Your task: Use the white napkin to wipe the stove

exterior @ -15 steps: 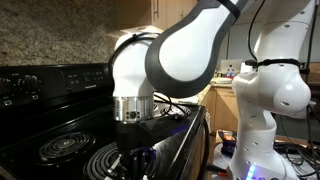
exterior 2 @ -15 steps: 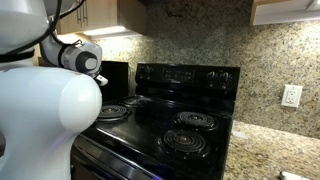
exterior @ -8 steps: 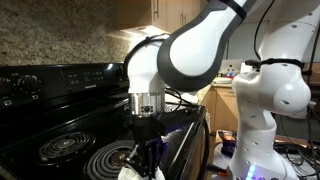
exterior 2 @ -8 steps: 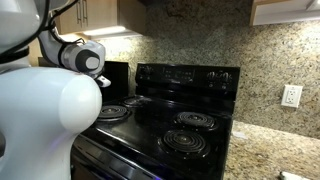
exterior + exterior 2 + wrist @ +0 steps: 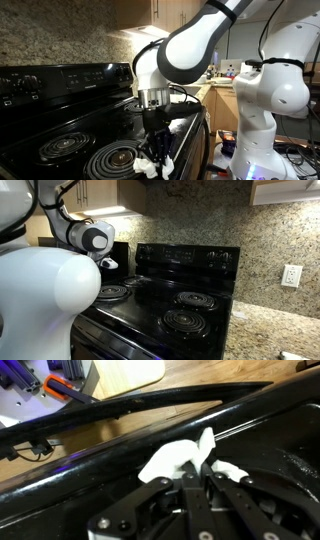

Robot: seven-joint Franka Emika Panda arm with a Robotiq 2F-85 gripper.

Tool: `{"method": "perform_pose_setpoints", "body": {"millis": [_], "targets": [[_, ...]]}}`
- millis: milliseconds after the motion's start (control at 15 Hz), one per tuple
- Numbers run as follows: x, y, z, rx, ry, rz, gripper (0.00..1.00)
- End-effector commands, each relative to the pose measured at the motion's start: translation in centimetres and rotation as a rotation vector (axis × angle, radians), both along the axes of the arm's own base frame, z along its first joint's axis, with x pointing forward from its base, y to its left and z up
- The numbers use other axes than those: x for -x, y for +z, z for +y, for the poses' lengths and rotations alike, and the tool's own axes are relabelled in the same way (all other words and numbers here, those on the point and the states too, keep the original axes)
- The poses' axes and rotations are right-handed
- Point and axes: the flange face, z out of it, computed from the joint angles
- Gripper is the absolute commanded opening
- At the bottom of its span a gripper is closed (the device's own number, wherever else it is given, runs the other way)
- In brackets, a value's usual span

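White napkin (image 5: 176, 458), crumpled, pinched in tool (image 5: 203, 474) on glossy stove (image 5: 80, 485).

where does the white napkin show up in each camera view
Exterior view: napkin at bottom centre, at the tip of the end effector, on the stove.
Exterior view: not in it; the robot arm fills the left side beside the stove.
Wrist view: napkin at centre, pinched by the end effector.
Shared landmark: the black stove.
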Motion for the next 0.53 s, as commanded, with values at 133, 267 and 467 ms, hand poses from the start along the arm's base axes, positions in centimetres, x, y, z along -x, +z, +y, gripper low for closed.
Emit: {"method": "perform_pose_setpoints", "body": {"millis": [133,267,467], "targets": [[-1.5,-1.8,-4.4,0.033,-0.025,0.091,0.08],[-0.9,-2.3,-6.5,0.056,-0.039,0.103,0.08],[-1.8,-2.4,-8.3,0.091,-0.054,0.111,0.08]]}}
